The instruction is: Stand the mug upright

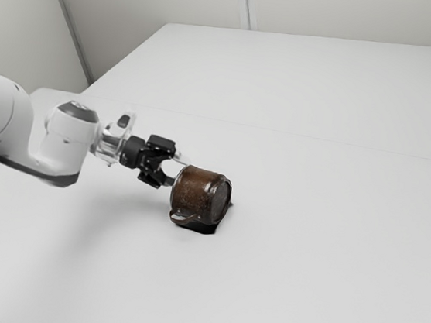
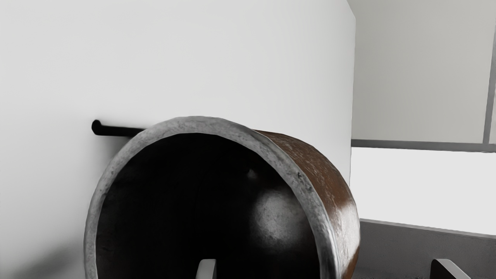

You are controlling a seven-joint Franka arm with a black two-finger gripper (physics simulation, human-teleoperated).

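Exterior view: the brown mug (image 1: 199, 193) lies on its side on a white table (image 1: 306, 257), open end toward nine o'clock, handle (image 1: 173, 216) near seven. At its ten o'clock, the black gripper (image 1: 176, 169) is spread wide, grasping nothing. Wrist view: the fingers (image 2: 207, 270) straddle the line of the mug's wall; contact is unclear.

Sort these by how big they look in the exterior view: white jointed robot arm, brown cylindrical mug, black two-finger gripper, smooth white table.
Largest to smallest:
Table
Robot arm
Mug
Gripper, somewhat smaller-looking than the mug
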